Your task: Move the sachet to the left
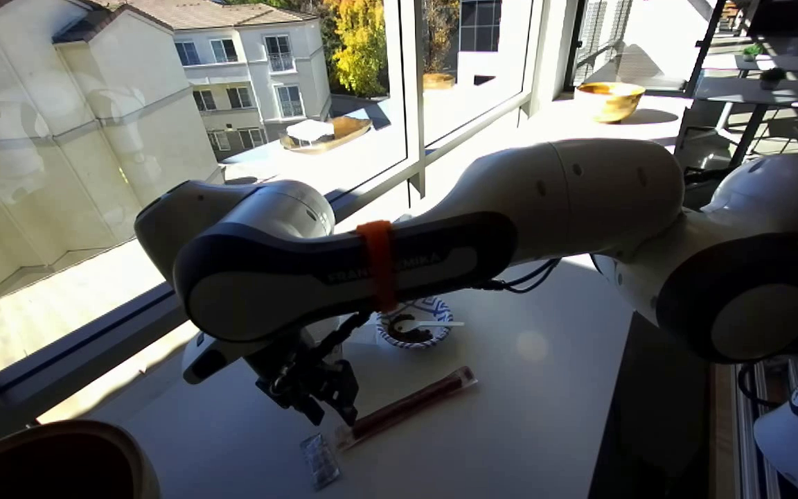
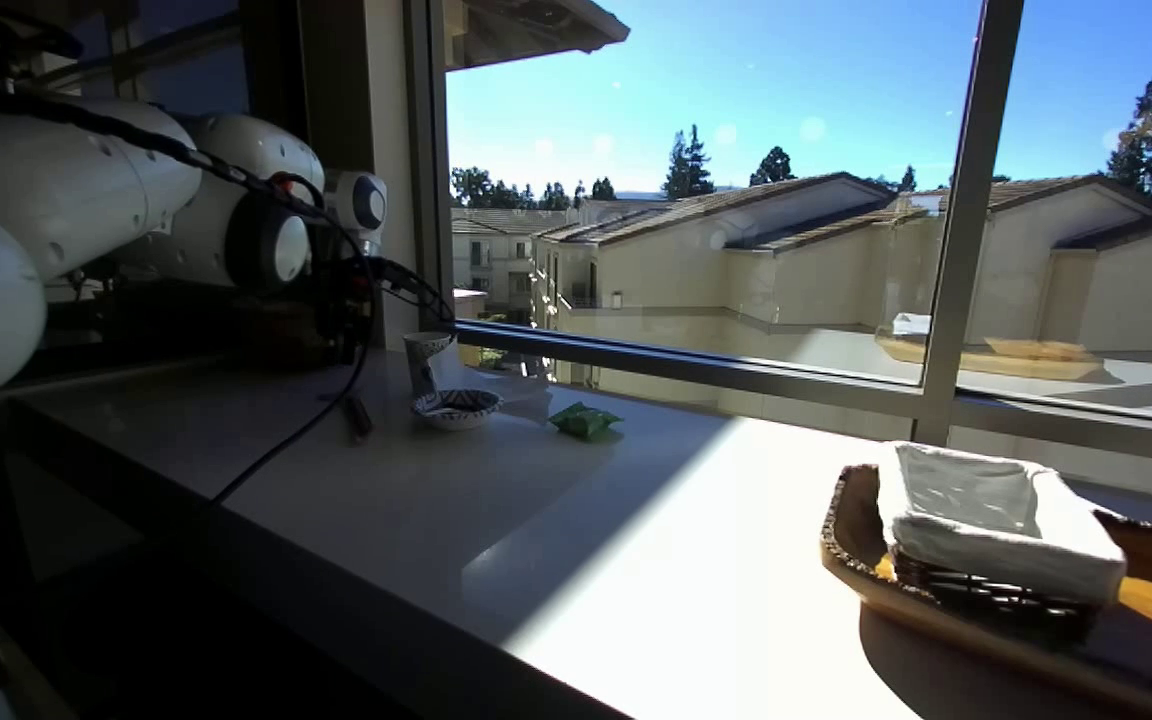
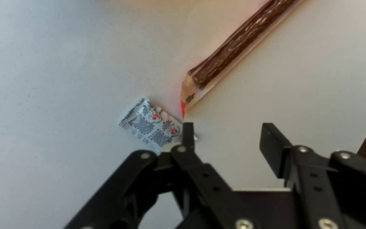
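The sachet (image 3: 151, 124), a small whitish packet with grey print and red marks, lies flat on the white table. It also shows in an exterior view (image 1: 320, 462); I cannot make it out in the remaining view. My gripper (image 3: 227, 136) is open and empty above the table. In the wrist view its left finger covers the sachet's lower right end; most of the sachet lies outside the jaws, left of that finger. In an exterior view the gripper (image 1: 333, 416) hangs just behind the sachet. It touches nothing.
A long brown stick in clear wrapping (image 1: 409, 405) lies close beside the sachet. A patterned bowl (image 2: 458, 421), a white cup (image 2: 426, 365) and a green packet (image 2: 586, 422) stand farther along. A brown round container (image 1: 139, 454) is at the near corner. A window borders the table.
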Motion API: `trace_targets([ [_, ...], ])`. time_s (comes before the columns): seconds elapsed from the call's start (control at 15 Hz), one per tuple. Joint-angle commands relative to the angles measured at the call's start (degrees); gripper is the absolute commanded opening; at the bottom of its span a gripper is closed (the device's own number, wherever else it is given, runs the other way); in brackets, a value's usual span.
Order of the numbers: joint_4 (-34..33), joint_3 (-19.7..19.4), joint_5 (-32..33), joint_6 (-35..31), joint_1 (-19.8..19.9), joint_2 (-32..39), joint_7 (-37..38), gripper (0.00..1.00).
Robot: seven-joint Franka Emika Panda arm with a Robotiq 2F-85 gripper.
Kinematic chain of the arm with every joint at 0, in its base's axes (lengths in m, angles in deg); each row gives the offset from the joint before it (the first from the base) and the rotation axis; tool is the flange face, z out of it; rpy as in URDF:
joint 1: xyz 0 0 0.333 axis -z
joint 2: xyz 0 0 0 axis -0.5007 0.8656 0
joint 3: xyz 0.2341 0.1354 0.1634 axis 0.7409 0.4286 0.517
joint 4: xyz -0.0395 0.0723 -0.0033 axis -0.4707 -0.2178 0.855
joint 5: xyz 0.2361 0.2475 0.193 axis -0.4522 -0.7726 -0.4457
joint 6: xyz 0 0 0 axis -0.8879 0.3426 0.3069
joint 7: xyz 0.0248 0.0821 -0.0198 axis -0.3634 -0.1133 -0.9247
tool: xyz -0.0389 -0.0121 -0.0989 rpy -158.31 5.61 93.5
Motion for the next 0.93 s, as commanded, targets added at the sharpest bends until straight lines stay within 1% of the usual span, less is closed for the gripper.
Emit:
trace_targets([
  [0.0, 2.72, -0.29, -2.27, 6.69, 1.35, -5.16, 0.19, 0.9],
  [0.07, 2.69, -0.1, -2.77, 9.21, 1.85, -6.61, 0.19, 0.96],
  [0.13, 2.68, 0.0, -3.3, 11.58, 2.29, -7.82, 0.67, 1.0],
  [0.2, 2.6, 0.14, -4.19, 14.39, 2.94, -9.33, 2.31, 1.0],
  [0.27, 2.39, 0.39, -5.6, 16.9, 3.81, -10.62, 5.52, 1.0],
  [0.47, 1.54, 2.15, -11.57, 22.2, 7.13, -14.07, 14.75, 1.0],
  [0.73, 0.64, 2.83, -16.98, 25.76, 11.64, -18.94, 27.29, 1.0],
  [0.87, 0.37, 2.43, -17.86, 27.27, 13.17, -21.81, 33.51, 1.0],
])
